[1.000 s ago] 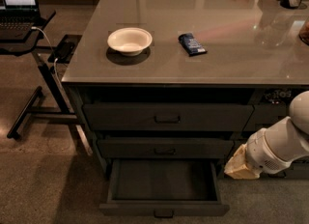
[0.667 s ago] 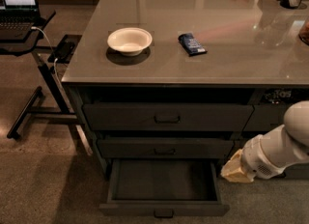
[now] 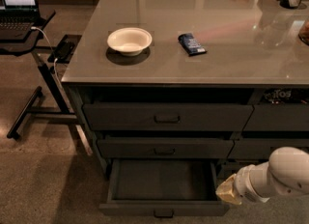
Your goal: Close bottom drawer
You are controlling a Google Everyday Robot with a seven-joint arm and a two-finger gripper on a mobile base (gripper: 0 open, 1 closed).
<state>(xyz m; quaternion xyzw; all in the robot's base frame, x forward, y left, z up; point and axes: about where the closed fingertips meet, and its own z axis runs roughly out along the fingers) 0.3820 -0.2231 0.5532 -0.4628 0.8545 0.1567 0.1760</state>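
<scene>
Standing open: bottom drawer (image 3: 163, 207), lowest of the wide stack, pulled out toward the near side
Gripper (image 3: 228, 192): low at the right, just beside the drawer's right front corner; whether clenched or released, cannot tell
Countertop (image 3: 231, 59): white bowl (image 3: 129, 40), dark packet (image 3: 191, 44)

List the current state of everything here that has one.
Wide dark-grey bottom drawer: pulled open, looks empty.
Dark-grey middle drawer: shut.
Dark-grey top drawer: shut.
Round white bowl: upright, empty.
Black laptop: lid open, screen lit.
Robot's hand: low, beside the open drawer's right front corner.
</scene>
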